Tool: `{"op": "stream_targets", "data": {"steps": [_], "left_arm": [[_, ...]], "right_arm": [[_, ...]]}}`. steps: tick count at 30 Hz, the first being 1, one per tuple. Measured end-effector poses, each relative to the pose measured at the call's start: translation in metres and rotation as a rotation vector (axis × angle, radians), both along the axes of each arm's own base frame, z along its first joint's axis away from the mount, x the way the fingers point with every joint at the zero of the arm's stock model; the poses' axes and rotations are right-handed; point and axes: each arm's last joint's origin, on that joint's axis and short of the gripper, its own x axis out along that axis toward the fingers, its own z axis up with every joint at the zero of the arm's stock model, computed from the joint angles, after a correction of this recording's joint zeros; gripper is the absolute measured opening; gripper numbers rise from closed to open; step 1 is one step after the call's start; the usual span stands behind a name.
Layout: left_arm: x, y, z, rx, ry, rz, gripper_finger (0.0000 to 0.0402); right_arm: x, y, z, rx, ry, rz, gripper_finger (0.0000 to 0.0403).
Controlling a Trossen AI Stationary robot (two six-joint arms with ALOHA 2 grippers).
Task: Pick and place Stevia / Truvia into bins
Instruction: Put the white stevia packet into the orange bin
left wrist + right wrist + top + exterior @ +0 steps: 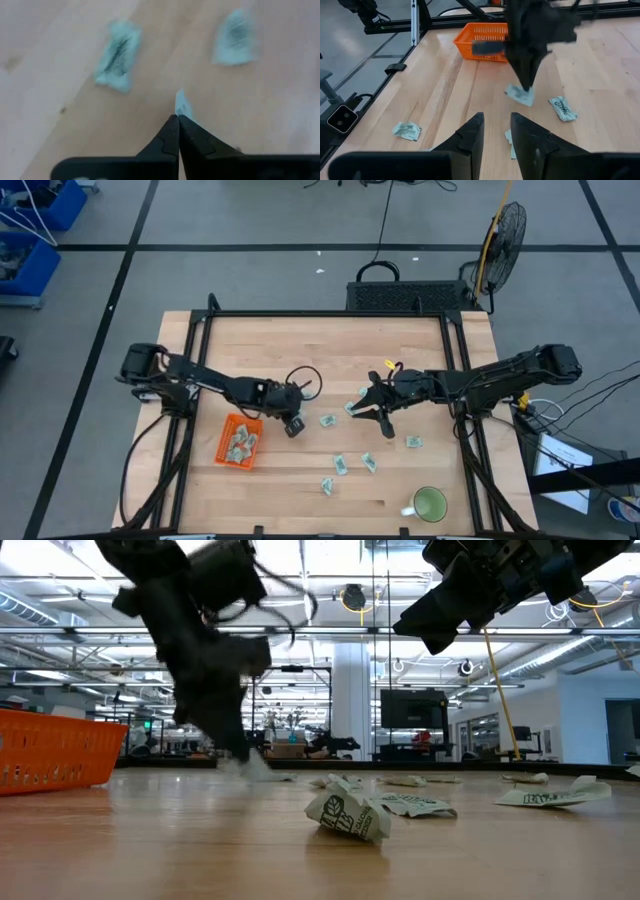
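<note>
Left gripper (178,119) has a packet (183,105) pinched just beside the orange tray (226,442) w/ others loose nearby, right gripper (496,131) hangs parted mid-table, so I'd carry it fully over the rim before releasing.

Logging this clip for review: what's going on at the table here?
The left gripper is shut on a Stevia packet on the table, just beside the orange tray, which already holds several packets. The right gripper hangs open above the table's middle, empty. About eight more loose packets lie scattered on the wood, and a green mug stands near the front edge.
</note>
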Motion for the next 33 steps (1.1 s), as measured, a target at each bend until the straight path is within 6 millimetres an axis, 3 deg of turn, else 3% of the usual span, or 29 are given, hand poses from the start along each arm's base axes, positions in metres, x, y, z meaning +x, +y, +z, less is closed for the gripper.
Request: {"op": "stream_targets", "data": {"steps": [8,13,20,25,33], "left_arm": [[-0.035,-0.024,0.062,-0.083,-0.113,-0.021,0.0003],[-0.071,-0.054,0.082,-0.108,-0.073,-0.059,0.0003],[-0.115,-0.086,0.077,-0.129,0.116,0.112,0.0003],[-0.134,-0.09,0.068,-0.064,0.24,0.299,0.0002],[-0.13,-0.091,0.059,-0.001,0.236,0.386,0.0011]], "right_arm": [[0.0,0.0,-0.001,-0.001,0.012,0.0,0.0089],[-0.001,0.0,-0.001,0.004,0.016,-0.002,0.0089],[-0.001,0.0,-0.002,0.016,0.023,-0.006,0.0089],[-0.001,0.0,-0.002,0.015,0.025,-0.006,0.0089],[-0.001,0.0,-0.002,0.015,0.025,-0.006,0.0089]]}}
